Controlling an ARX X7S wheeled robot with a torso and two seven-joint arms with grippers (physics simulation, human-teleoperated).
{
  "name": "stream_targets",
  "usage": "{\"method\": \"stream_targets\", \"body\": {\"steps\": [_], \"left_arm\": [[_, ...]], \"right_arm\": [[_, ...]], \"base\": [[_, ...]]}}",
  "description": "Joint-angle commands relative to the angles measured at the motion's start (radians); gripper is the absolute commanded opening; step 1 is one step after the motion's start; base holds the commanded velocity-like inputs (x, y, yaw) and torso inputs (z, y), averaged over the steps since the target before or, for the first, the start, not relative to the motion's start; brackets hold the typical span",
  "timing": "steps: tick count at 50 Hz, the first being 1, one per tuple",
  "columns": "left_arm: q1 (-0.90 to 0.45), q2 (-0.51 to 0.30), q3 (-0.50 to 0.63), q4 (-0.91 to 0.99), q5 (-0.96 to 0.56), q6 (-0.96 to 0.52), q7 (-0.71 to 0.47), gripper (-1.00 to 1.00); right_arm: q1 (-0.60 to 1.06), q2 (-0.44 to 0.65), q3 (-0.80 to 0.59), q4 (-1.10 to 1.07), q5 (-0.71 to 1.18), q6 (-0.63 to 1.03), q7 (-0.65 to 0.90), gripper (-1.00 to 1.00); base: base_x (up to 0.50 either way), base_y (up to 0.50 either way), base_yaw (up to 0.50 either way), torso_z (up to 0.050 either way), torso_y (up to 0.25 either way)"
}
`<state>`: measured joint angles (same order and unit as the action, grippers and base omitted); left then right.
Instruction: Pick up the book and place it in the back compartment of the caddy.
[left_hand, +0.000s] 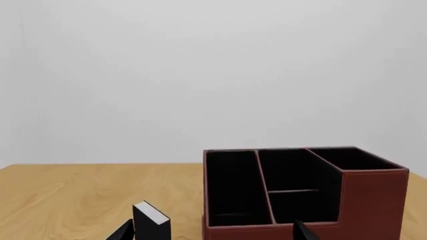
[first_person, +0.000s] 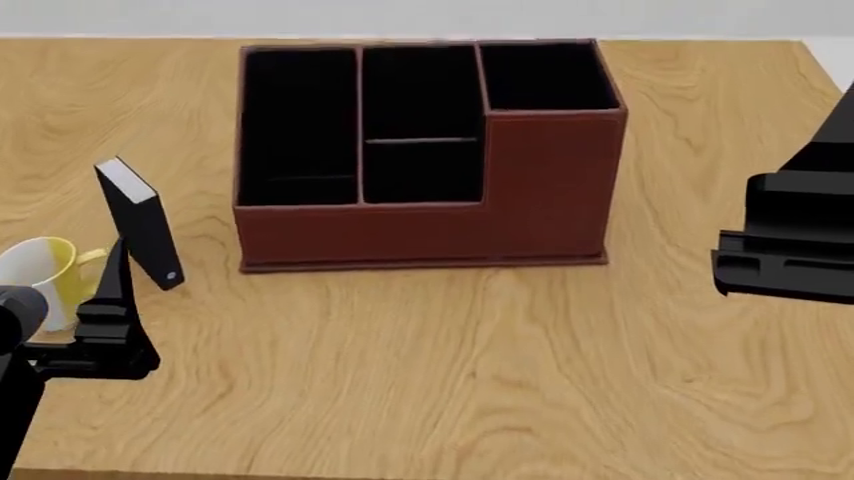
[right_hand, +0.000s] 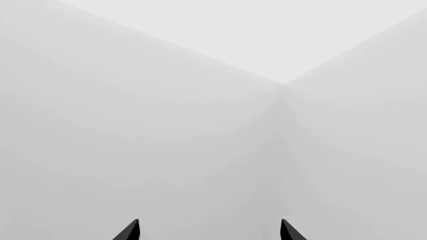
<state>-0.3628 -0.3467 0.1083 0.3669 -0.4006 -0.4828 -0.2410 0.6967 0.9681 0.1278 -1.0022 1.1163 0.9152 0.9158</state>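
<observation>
Low at the table's left front, the left gripper (first_person: 114, 300) has its fingers spread wide, one tip just beside the book (first_person: 140, 222); whether they touch is unclear. Standing upright on the wooden table (first_person: 441, 370), the thin black book has its long axis vertical, white page edges on top, spine facing front-right. To its left sits a yellow mug (first_person: 40, 272). Well to its right stands the red-brown caddy (first_person: 534, 190), its cells empty. Off at the right edge, the right gripper (right_hand: 209, 231) also shows spread tips, pointed at bare wall.

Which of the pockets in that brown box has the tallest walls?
The right-hand pocket of the caddy, seen from the head view. Its front wall steps up higher than the long left slot and the two middle cells.
</observation>
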Motion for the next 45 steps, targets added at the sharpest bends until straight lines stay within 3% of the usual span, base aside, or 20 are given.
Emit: {"method": "stream_targets", "body": {"steps": [1, 45], "left_arm": [[-0.003, -0.002, 0.001, 0.000, -0.003, -0.001, -0.004, 1.00], [0.006, -0.014, -0.003, 0.006, -0.018, 0.013, -0.015, 1.00]], "right_arm": [[0.015, 0.007, -0.016, 0.004, 0.008, -0.003, 0.008, 1.00], [0.025, 0.041, -0.036, -0.001, 0.046, -0.024, 0.042, 1.00]], "base": [[0.40, -0.01, 0.00, 0.000, 0.000], [0.40, 0.00, 0.00, 0.000, 0.001]]}}
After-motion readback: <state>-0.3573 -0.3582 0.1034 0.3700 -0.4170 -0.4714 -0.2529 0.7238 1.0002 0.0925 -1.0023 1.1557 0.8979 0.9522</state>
